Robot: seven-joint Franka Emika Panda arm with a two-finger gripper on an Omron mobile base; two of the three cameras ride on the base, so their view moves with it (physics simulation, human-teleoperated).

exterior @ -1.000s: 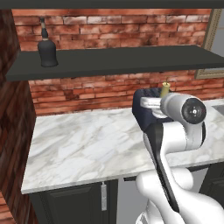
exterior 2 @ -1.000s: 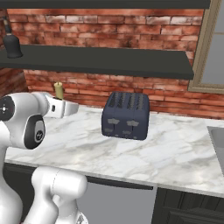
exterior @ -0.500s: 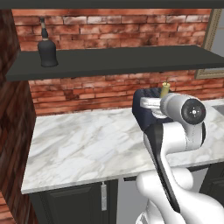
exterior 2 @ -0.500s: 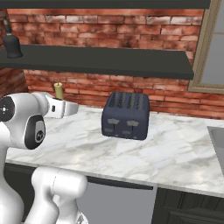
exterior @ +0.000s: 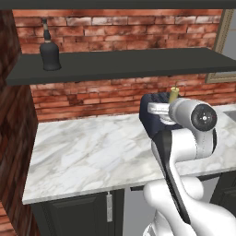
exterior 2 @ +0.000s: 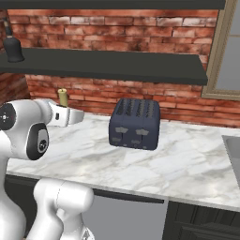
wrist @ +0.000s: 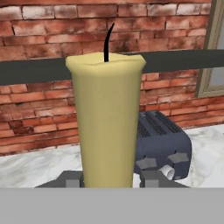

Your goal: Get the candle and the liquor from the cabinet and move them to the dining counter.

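Backdrop: red brick wall [exterior 2: 140, 33] behind marble worktop [exterior: 92, 152].
Gripper [wrist: 111, 178]: I had it clamped around the candle [wrist: 107, 118].
Liquor [exterior: 49, 53]: stood on the cabinet [exterior: 129, 64] shelf.

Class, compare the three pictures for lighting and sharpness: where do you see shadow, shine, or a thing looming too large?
Left base view: soft, even light, with the bottle dark on the shelf. Right base view: a faint shadow under the toaster and a dull sheen on the marble worktop. Hand view: the candle looms large between the jaws, evenly lit, edges crisp.
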